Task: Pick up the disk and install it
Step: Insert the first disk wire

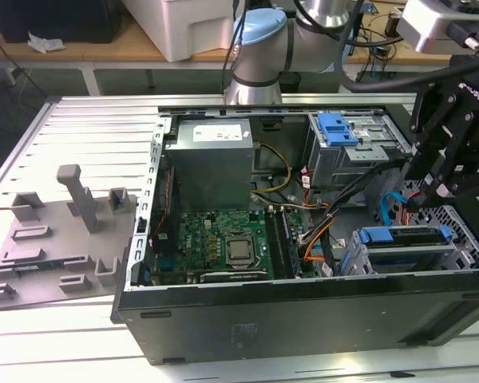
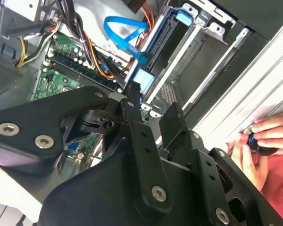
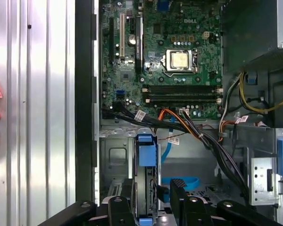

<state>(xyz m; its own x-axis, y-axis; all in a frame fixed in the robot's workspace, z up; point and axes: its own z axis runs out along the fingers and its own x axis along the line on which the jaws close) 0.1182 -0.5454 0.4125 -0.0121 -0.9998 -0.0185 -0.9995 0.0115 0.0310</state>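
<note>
Gripper (image 3: 150, 197) hovering with fingers (image 3: 179, 198) parted, gripping nothing, straddling the disk (image 3: 146, 150), which is sitting edge-up in the drive cage (image 3: 114, 160) beside the motherboard (image 3: 155, 56); the step looks like the retreat after seating, and backing away is calling for fingers clear of the disk's flanks

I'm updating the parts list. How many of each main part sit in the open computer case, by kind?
Grey metal power-supply box: 1
Green motherboard: 1
Silver-grey disk with blue rails: 1
Blue plastic bracket: 1
Total: 4
</note>
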